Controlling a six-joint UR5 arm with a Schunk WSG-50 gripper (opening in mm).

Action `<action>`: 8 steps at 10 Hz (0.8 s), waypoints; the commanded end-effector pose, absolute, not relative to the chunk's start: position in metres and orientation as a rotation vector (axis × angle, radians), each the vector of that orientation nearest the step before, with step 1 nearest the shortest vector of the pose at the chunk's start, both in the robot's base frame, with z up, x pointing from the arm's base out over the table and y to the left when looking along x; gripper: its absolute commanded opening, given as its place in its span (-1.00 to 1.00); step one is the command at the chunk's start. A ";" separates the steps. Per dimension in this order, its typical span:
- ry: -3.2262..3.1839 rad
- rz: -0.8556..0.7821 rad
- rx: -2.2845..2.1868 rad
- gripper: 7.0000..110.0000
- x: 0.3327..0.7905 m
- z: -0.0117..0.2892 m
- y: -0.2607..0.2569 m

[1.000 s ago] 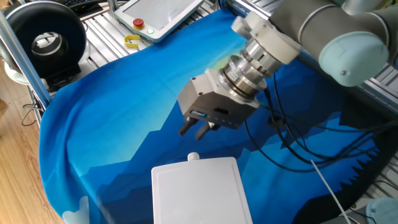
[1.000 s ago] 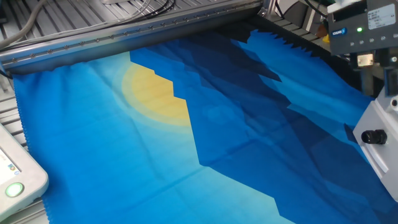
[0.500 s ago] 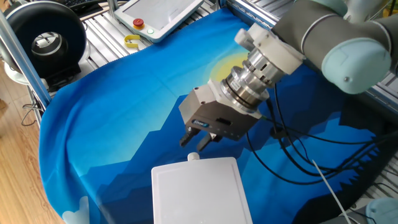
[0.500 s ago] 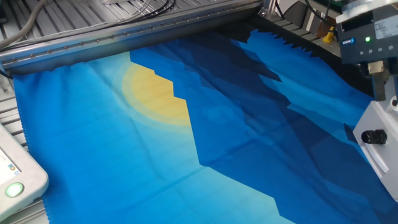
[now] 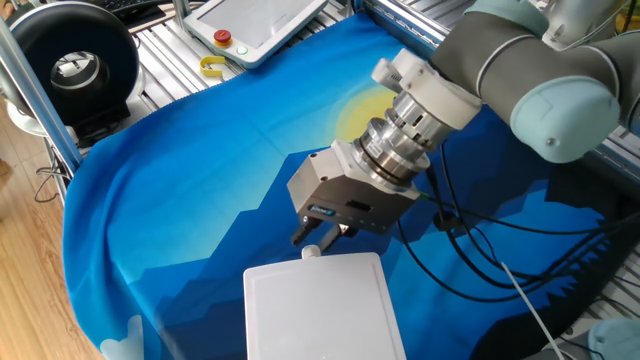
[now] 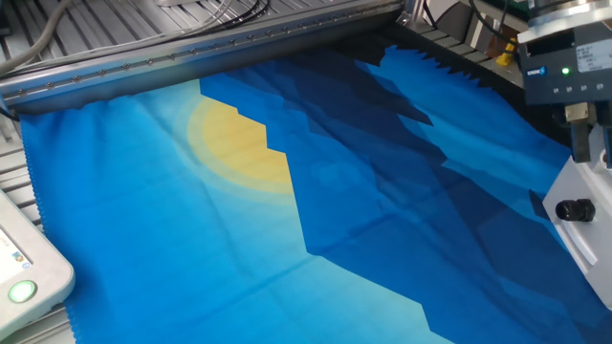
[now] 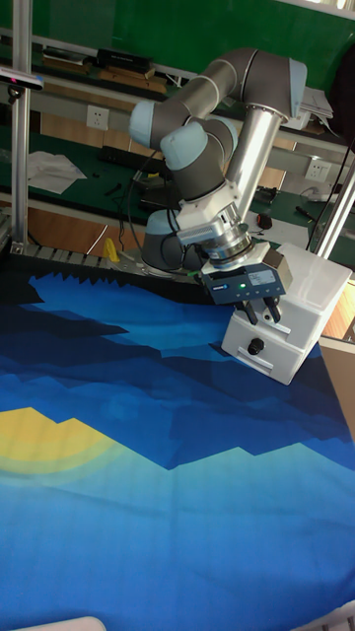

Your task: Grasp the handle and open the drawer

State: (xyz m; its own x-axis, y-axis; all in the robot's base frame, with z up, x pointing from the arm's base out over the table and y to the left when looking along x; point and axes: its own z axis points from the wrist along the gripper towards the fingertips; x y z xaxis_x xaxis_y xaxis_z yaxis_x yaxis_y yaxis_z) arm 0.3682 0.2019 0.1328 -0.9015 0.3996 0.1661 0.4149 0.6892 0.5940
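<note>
A white flat-topped box stands on the blue cloth near the front edge. Its drawers look pushed in. The handle is a small white knob on the upper drawer front; the lower drawer has a black one. My gripper hangs just above the handle, open, with its fingers apart on either side and nothing held. In the tall fixed view the gripper ends slightly above the knob. One finger shows at the right edge of the other fixed view.
A white pendant with a red button and a yellow tape dispenser lie at the far left corner. Beside the table stands a black round device. Black cables trail right of the box. The blue and yellow cloth covers the table.
The gripper has come down and toward the box front a little, to just over the handle. The box has not moved.
</note>
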 end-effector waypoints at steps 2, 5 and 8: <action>-2.836 -0.975 -0.692 -0.28 0.354 0.138 0.205; -2.822 -0.982 -0.679 -0.28 0.349 0.141 0.210; -2.822 -0.992 -0.685 -0.28 0.352 0.143 0.212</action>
